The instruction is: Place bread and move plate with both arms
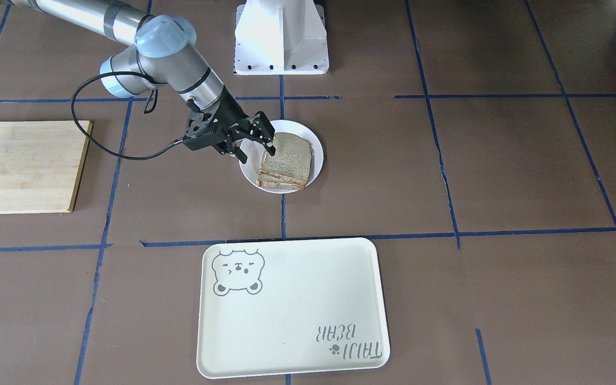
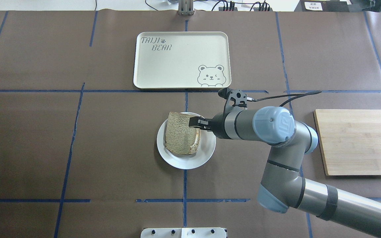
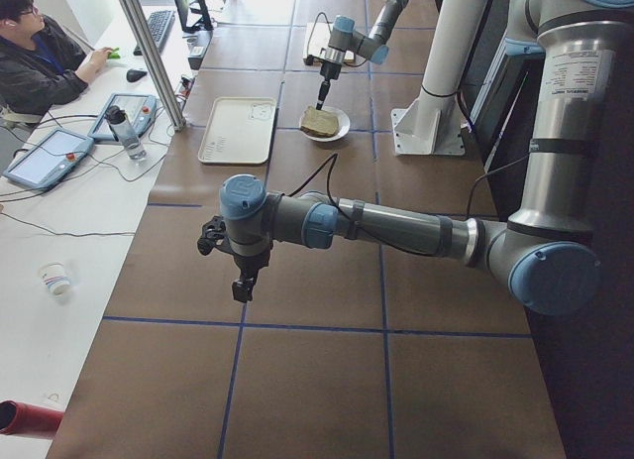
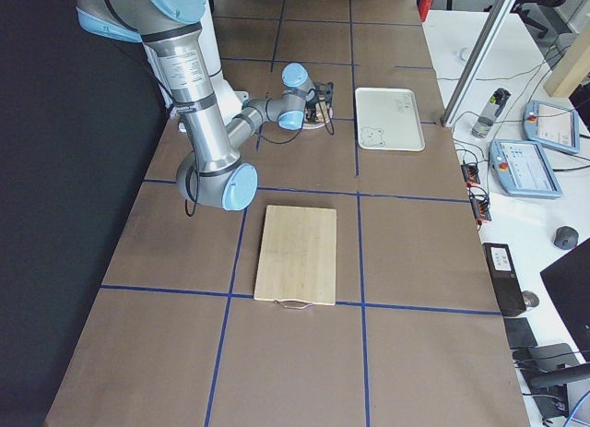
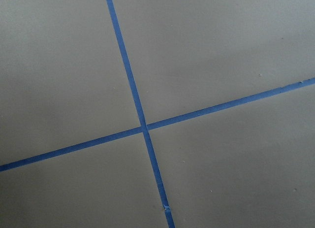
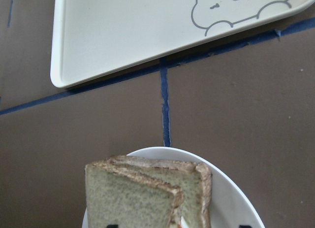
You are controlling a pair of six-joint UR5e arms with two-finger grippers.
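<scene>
Right claw (image 1: 257, 153) is spread wide, right at the edge of the bread (image 1: 289, 155), one finger over its crust. That bread lies on a second slice (image 1: 281, 185) on the plate (image 1: 317, 144), mid-desk (image 1: 500, 160). Left claw (image 3: 241, 286) hangs well apart; can't tell if it's spread. Count: two slices, one plate, one tray (image 1: 292, 310), one wooden board (image 1: 19, 166).

The cream tray (image 2: 184, 62) is printed "TAIJI BEAR" in grey.
</scene>
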